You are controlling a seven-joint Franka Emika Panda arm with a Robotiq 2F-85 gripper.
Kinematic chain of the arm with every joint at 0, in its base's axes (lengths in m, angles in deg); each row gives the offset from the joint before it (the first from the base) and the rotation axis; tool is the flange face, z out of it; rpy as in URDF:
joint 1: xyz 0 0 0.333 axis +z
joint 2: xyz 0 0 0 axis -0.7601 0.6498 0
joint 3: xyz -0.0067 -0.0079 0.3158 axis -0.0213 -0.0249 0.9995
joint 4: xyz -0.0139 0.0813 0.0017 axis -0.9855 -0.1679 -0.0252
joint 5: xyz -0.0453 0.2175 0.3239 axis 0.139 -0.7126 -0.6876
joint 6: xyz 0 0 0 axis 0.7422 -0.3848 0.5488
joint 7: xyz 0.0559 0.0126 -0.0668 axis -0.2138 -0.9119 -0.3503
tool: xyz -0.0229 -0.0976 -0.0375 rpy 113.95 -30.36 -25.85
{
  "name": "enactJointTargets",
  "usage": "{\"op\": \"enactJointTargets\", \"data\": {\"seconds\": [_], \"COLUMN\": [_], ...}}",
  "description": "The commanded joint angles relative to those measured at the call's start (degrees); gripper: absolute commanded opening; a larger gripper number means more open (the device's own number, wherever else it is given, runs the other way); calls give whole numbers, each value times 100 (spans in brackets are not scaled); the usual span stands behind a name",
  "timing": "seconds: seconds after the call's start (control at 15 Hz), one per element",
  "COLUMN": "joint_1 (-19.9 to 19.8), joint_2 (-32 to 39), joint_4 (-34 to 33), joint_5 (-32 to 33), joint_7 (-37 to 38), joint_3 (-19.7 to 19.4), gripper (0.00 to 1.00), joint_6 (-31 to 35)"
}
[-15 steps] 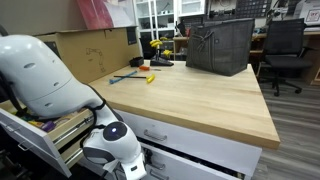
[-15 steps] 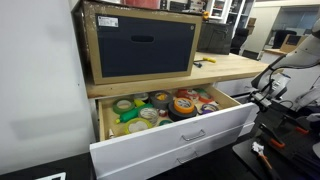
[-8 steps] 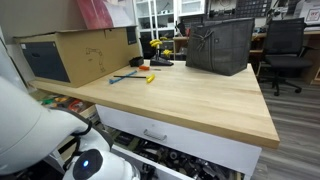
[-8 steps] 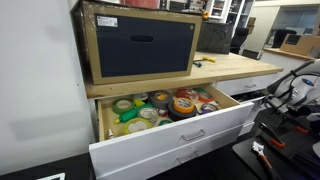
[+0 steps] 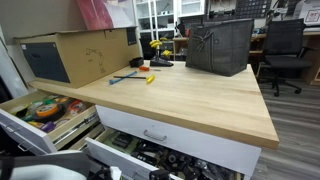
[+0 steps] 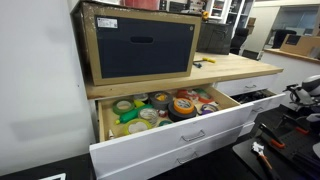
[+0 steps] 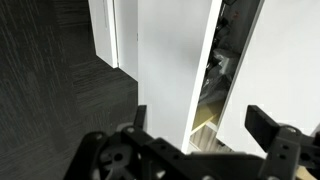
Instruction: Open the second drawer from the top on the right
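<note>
The second drawer [image 5: 103, 150] stands pulled out under the wooden table top, and dark jumbled tools show inside it. In the wrist view its white front [image 7: 170, 60] fills the middle, with a gap beside it giving onto the dark inside [image 7: 215, 70]. My gripper [image 7: 200, 125] is open, one dark finger [image 7: 140, 118] to the left and one to the right [image 7: 266, 126], with nothing held between them. The drawer's handle is hidden in the wrist view. In an exterior view only part of my arm [image 6: 305, 93] shows at the edge.
A pale wooden-sided drawer [image 5: 20, 122] with colourful contents stands open beside it, also seen full of tape rolls [image 6: 150, 105]. The top white drawer front [image 5: 153, 135] sits above the pulled-out one. A cardboard box [image 5: 75, 52] and a dark bin [image 5: 218, 45] stand on the table top.
My arm has mostly left the exterior view it filled. The second drawer has come further out, and its tools are uncovered.
</note>
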Motion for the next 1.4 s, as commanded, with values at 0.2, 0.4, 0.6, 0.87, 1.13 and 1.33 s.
{"op": "enactJointTargets", "data": {"seconds": [0.2, 0.4, 0.6, 0.87, 1.13, 1.33], "joint_1": [-509, 93, 887, 2047, 3605, 4973], "joint_2": [-1389, -1930, -2383, -3038, -3706, -3756], "joint_4": [2173, 2623, 2771, 2705, 2504, 2306], "joint_5": [-1230, -2075, -2870, -3824, -4739, -5151], "joint_7": [-199, -8, 233, 717, 1019, 1059], "joint_3": [149, 203, 170, -10, -963, -2155], "gripper": [100, 100, 100, 100, 100, 100], "joint_6": [-25, -23, -84, -383, -1184, -1504]}}
